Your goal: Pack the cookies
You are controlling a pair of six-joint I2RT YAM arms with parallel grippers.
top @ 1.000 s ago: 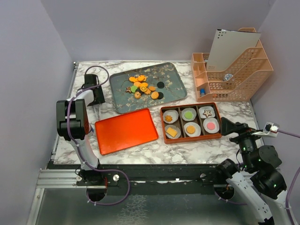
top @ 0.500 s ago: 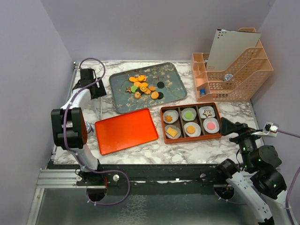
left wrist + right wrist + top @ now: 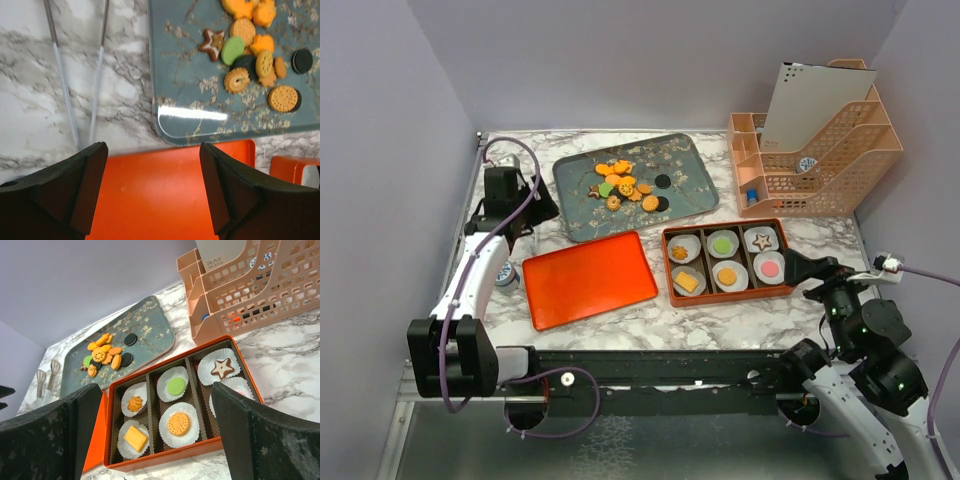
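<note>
A heap of loose cookies lies on the grey-blue flowered tray. They are mostly orange rounds, with a green one, black ones and a star. The orange box has white paper cups holding a rosette, a yellow square, a green round, an orange round, a star and a pink cookie. My left gripper hangs open and empty over the far edge of the orange lid. Just right of the box, my right gripper is open and empty.
Clear tongs lie on the marble left of the tray. A small round object sits by the lid's left edge. At the back right stands a pink file organiser. Grey walls close in the table.
The left gripper has risen, jaws wider than a second ago. The right gripper has hardly moved.
</note>
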